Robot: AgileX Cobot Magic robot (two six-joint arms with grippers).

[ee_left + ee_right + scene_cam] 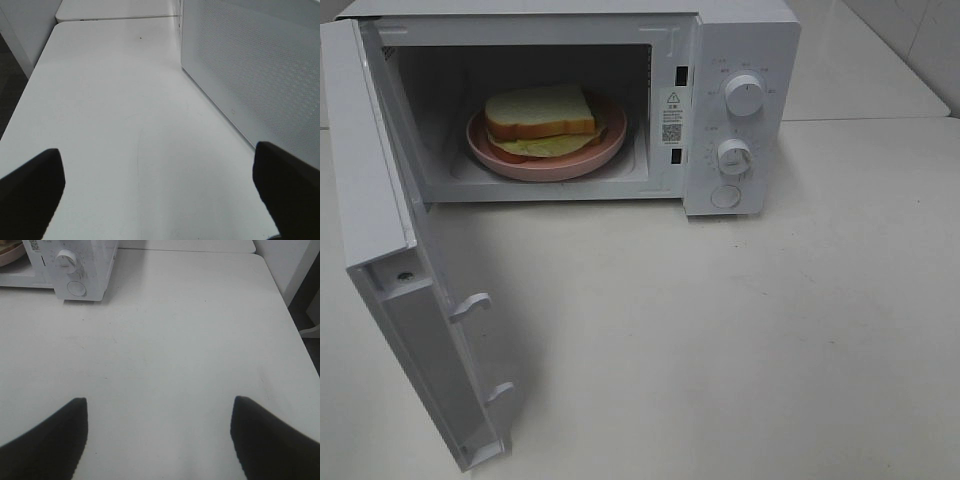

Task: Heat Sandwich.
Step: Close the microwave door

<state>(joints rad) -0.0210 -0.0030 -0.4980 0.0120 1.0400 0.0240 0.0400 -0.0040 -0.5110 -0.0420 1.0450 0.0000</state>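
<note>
Bright, even light; soft shadows; slight blur.

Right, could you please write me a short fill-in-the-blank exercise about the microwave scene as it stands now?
1. The sandwich lies on a round ____ plate.
2. That plate sits inside the microwave, whose door stands ____.
3. The control panel has ____ rotary knobs above a round button.
4. The left gripper and right gripper both hold ____.
Missing words: pink; open; two; nothing.
</note>
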